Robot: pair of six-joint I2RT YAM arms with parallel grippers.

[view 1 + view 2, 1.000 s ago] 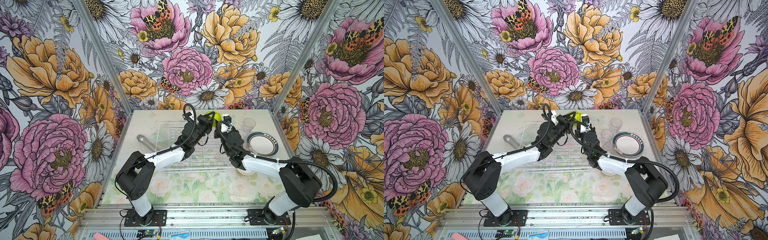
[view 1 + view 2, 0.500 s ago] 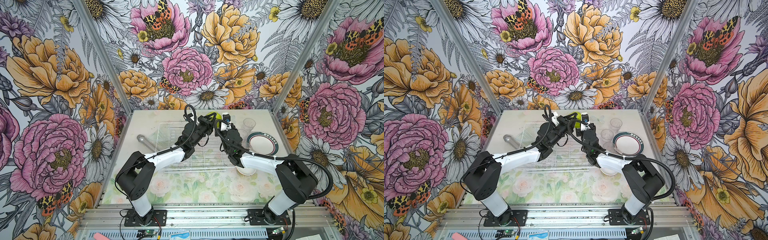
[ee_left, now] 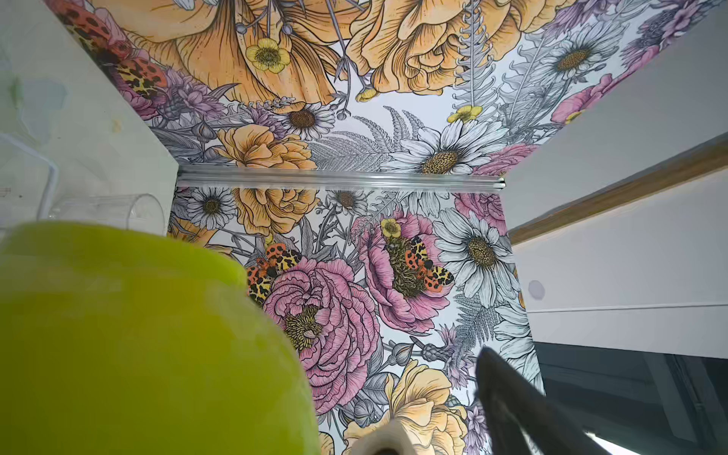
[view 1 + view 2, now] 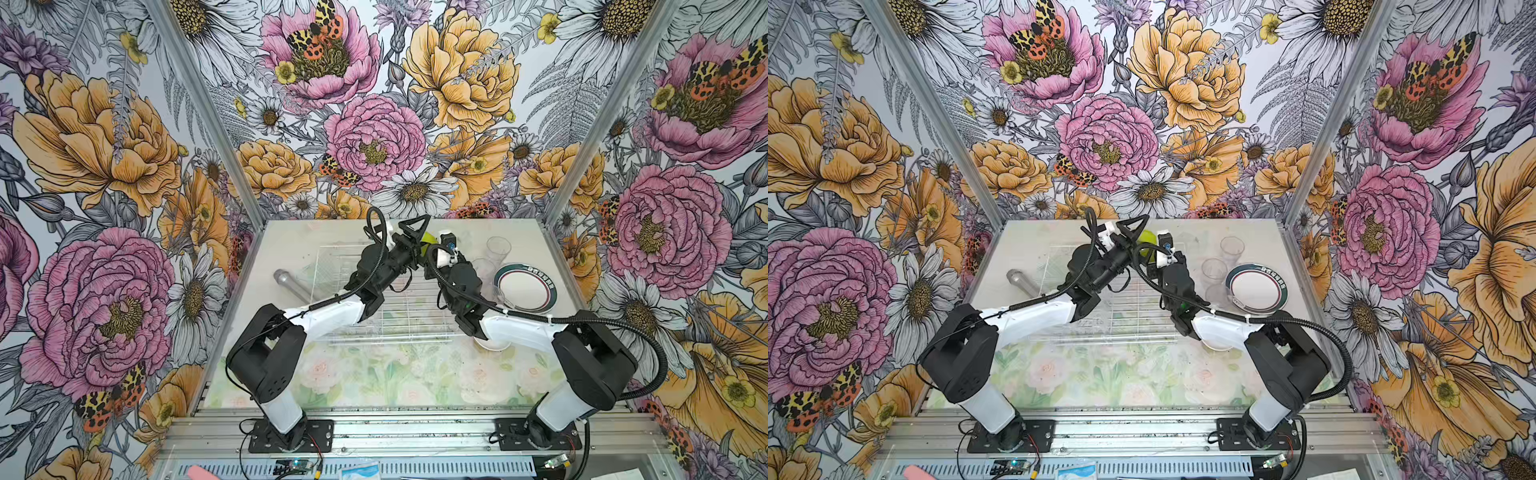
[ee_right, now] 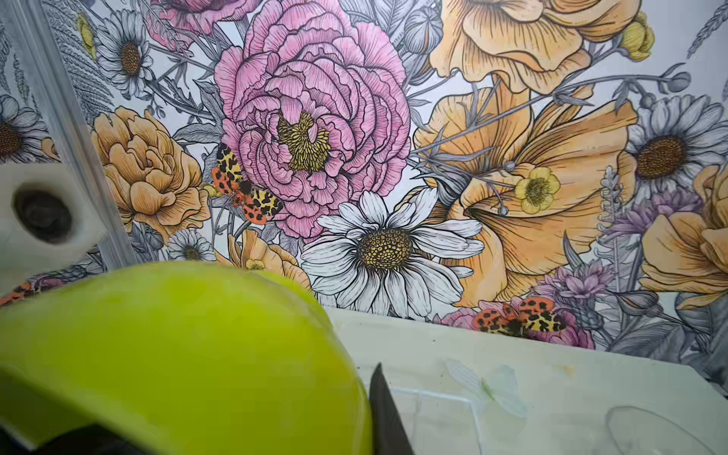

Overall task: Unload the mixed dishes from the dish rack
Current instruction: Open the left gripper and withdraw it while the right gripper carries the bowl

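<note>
The lime-green bowl is up between the two arms, at the far edge of the rack and toward its right corner. Whether it hangs clear of the wires, I cannot tell from here. The right tool is pinched narrow on the bowl's rim. In the right wrist view one dark finger lies tight against the green edge. The left tool stands spread wide just beside the bowl and grips nothing. In the left wrist view its black finger sits well apart from the green wall.

The rack lies across the middle of the counter. On its right, a dark-rimmed plate lies flat near the counter's right edge. A clear tumbler stands upright toward the far right corner, and a second tumbler stands just beside the plate. A white dish shows from under the right arm at the rack's near right corner. A grey metal tube lies on its side just left of the rack.
</note>
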